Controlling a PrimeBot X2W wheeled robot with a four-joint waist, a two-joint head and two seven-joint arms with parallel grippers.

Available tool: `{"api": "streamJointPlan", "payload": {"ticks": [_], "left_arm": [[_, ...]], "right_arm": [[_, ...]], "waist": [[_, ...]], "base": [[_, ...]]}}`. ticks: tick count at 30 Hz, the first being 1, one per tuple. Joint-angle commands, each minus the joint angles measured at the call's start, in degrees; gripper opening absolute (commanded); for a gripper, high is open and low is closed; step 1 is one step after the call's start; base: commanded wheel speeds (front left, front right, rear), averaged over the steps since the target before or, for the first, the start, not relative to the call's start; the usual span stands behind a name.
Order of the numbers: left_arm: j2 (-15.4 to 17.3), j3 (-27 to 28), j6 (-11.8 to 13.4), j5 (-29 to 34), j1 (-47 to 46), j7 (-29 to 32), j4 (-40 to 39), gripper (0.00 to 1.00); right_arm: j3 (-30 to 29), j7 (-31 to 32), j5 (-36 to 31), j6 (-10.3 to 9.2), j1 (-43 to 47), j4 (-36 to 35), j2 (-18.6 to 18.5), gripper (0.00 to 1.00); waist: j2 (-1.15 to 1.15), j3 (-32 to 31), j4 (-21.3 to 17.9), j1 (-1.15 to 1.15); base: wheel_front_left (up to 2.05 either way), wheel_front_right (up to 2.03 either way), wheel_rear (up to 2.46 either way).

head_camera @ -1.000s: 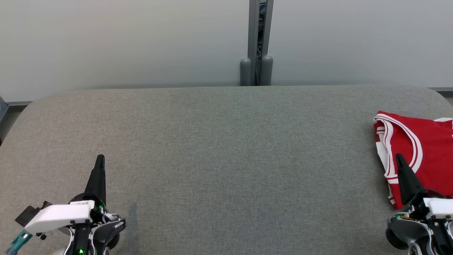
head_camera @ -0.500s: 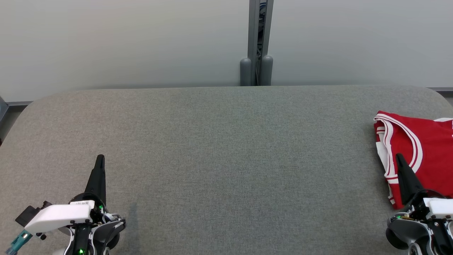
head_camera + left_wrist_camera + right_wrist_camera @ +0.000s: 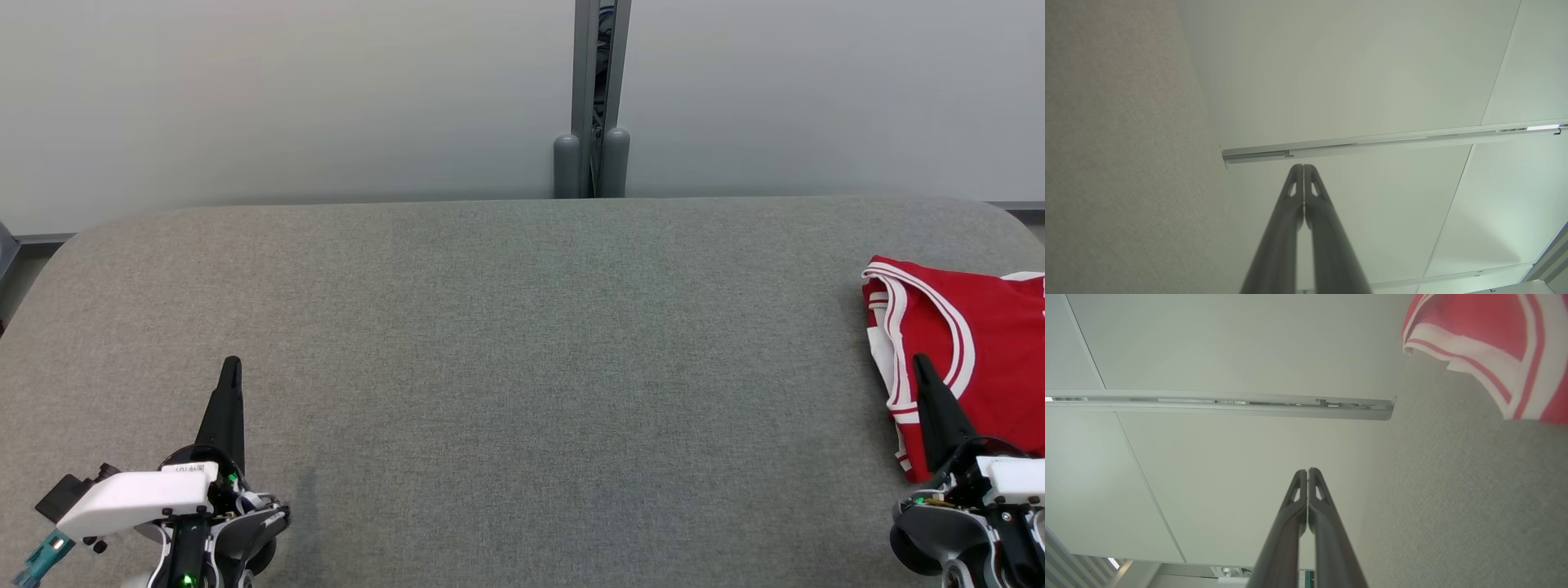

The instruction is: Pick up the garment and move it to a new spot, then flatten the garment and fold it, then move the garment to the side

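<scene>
The garment [image 3: 980, 359] is a red jersey with white trim, folded, lying at the far right edge of the grey fabric table [image 3: 522, 367]. A corner of the garment [image 3: 1494, 343] also shows at the top right of the right wrist view. My right gripper [image 3: 922, 363] is shut and empty at the lower right, its tip in front of the jersey's left edge. In its own view the right gripper [image 3: 1307, 471] has both fingers pressed together. My left gripper [image 3: 233, 365] is shut and empty at the lower left, far from the jersey, and the left gripper [image 3: 1303, 167] shows closed tips.
A pale wall with a grey vertical post [image 3: 600, 98] stands behind the table. The table has rounded far corners, and its wide middle is bare grey fabric.
</scene>
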Motion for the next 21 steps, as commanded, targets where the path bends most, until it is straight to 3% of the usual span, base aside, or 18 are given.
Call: {"api": "streamJointPlan", "payload": {"ticks": [1, 21], "left_arm": [[0.2, 0.3, -0.3, -0.2, -0.8, 0.2, 0.0, 0.00], [0.2, 0.3, -0.3, -0.1, -0.8, 0.2, 0.0, 0.00]], "right_arm": [[-0.1, 0.2, 0.4, 0.02, -0.3, 0.0, -0.5, 0.00], [-0.1, 0.2, 0.4, 0.02, -0.3, 0.0, -0.5, 0.00]], "waist": [[0.00, 0.0, 0.0, 0.00], [0.00, 0.0, 0.0, 0.00]], "base": [[0.00, 0.00, 0.00], [0.00, 0.00, 0.00]]}}
